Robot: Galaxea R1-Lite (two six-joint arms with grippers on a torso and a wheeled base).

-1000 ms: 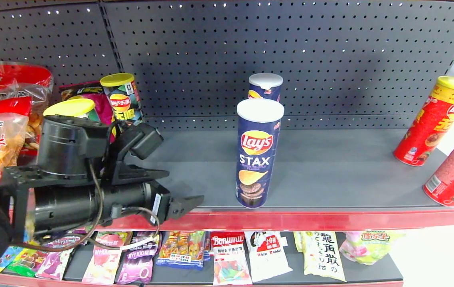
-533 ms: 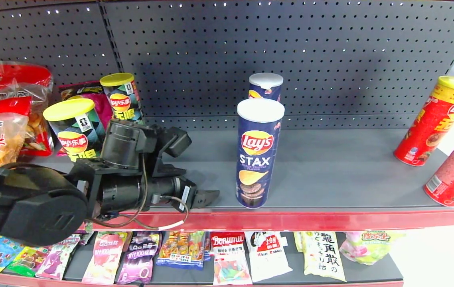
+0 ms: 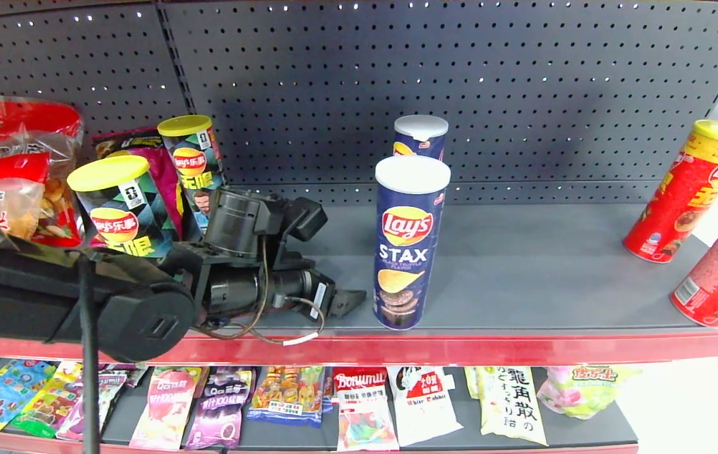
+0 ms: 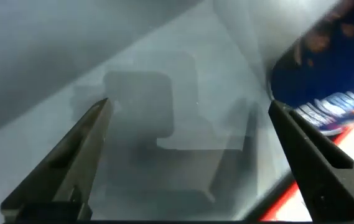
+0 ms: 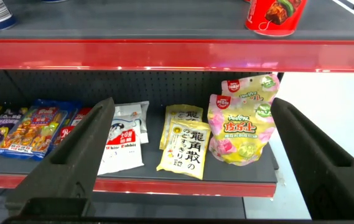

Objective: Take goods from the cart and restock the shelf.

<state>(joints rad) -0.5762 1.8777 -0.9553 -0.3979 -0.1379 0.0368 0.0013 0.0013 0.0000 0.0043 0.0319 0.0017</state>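
Grey shelf (image 3: 523, 265): left gripper (image 3: 353, 300) spread, seemingly near blue can (image 3: 406, 252); right gripper (image 5: 192, 107) spread.

The left gripper (image 3: 349, 301) has slid across the shelf (image 3: 523, 271) toward 2 o'clock and now sits just beside the blue chip can (image 3: 406, 252), at the can's 8 o'clock. The yellow-lidded can (image 3: 120, 208), earlier hidden behind the arm, is now uncovered.

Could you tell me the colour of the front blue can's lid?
White lid, best in the head view.
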